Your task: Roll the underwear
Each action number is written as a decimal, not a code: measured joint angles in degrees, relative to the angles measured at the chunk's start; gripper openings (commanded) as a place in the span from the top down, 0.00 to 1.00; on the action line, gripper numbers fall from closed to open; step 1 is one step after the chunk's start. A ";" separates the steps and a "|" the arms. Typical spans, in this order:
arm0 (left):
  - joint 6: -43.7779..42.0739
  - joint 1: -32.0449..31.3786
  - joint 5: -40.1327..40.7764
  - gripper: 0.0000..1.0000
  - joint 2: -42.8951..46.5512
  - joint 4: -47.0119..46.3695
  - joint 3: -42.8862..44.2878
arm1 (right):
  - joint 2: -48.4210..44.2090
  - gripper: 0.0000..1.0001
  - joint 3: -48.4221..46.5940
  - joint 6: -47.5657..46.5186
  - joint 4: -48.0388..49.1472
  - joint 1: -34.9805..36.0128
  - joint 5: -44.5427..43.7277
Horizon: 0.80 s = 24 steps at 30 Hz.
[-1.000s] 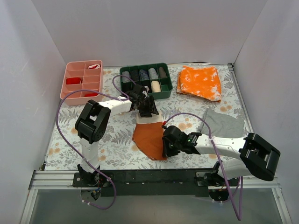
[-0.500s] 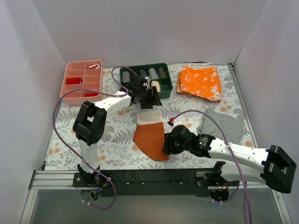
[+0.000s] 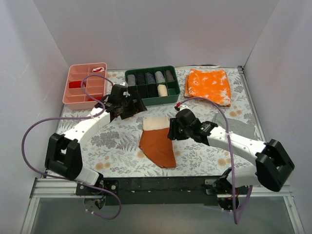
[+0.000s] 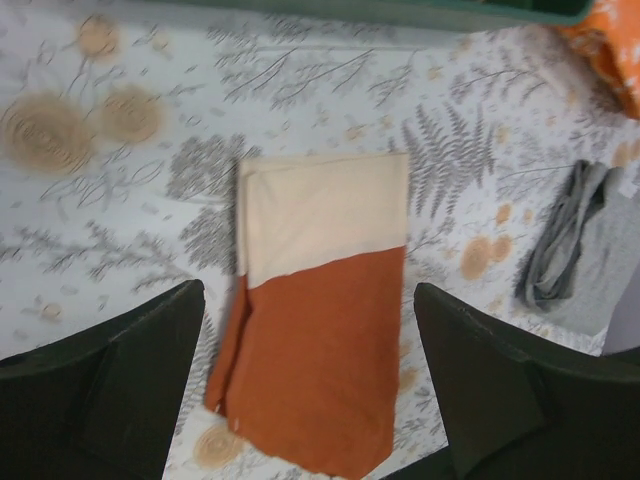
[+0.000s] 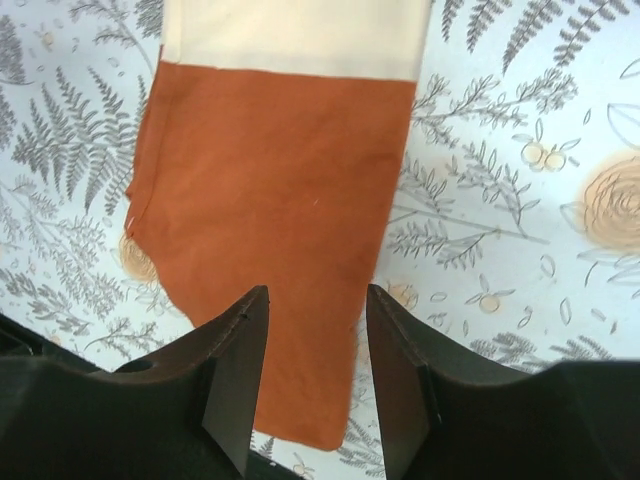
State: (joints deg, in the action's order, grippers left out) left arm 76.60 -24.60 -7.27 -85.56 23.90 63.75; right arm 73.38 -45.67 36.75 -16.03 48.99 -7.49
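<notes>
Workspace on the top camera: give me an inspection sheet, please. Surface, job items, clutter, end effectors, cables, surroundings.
Surface: floral table cover, flat.
Job's things: underwear lies flat, not rolled, cream band at far end.
Clutter: pink divided tray, green divided tray, orange speckled cloth, grey cloth.
End effectors: left end effector open, off the underwear's far left corner; right end effector open, at its right edge; neither holds it.
Cables: purple cable loops on both sides.
Surroundings: white walls on three sides, metal rail at near edge.
</notes>
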 measured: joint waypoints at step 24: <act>4.55 1.22 -5.16 0.08 16.61 1.46 -24.17 | 32.54 0.49 -22.18 -11.10 0.72 -8.28 12.11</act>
State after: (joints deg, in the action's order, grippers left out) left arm 81.14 -23.38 -12.43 -68.95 25.36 39.57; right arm 105.93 -67.85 25.65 -15.31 40.71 4.62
